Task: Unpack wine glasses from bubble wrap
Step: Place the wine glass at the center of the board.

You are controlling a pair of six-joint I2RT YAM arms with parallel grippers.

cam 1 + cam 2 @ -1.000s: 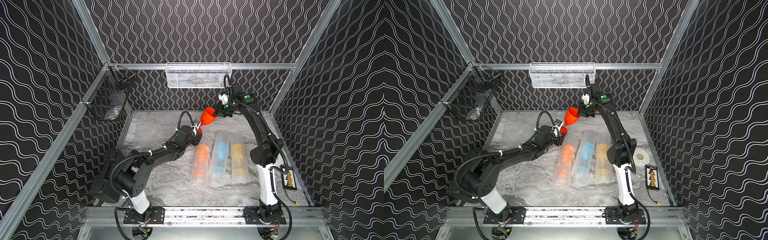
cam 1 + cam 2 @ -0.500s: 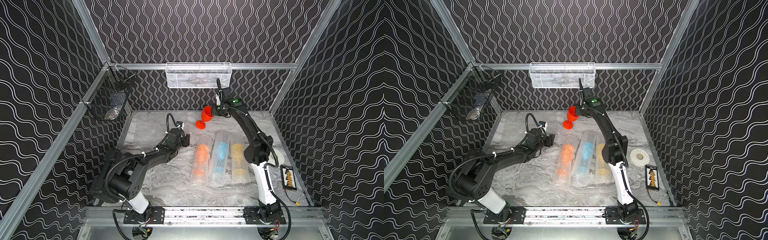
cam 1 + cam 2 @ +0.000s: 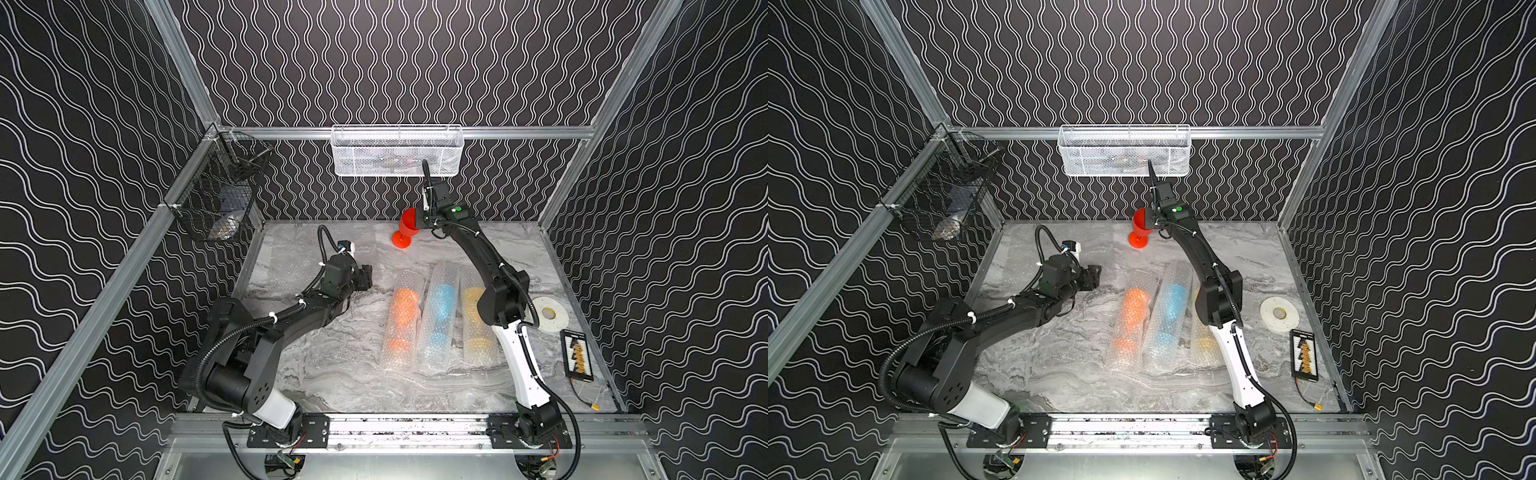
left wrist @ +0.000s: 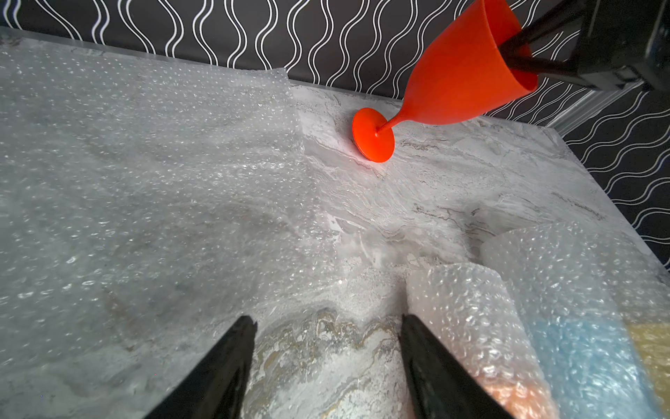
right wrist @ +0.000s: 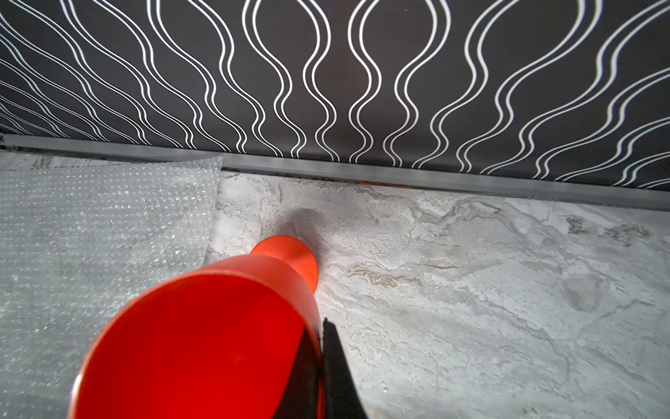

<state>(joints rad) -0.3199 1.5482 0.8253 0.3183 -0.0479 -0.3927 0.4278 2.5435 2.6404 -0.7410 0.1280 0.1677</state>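
**Top views.** My right arm is stretched long toward the far edge of the desk [image 3: 353, 374], wrist bent down. My right gripper [image 3: 417, 219] is clamped tight on the rim of the red goblet [image 3: 408, 227]. That goblet is bare and tilted, with its foot near the middle of the far edge. My left arm lies low, elbow folded, forearm reaching across the left half of the desk. My left gripper [image 3: 366, 279] is spread wide and holds nothing. Three bubble-wrap tubes [image 3: 440, 357] lie side by side mid-desk. They hold the orange goblet [image 3: 402, 316], the light blue goblet [image 3: 441, 309] and the yellow goblet [image 3: 471, 303]. My right arm crosses over the yellow one. A flat bubble-wrap sheet [image 3: 291, 257] covers the far left corner.

**Left wrist.** The left gripper [image 4: 328, 318] has bare marble in its gap. The sheet's edge is on one side and the orange goblet's tube is just beside the other finger.

**Right wrist.** One finger of the right gripper [image 5: 321, 362] is inside the red bowl and one is outside, pinching its wall. I cannot tell whether the foot touches the desk.
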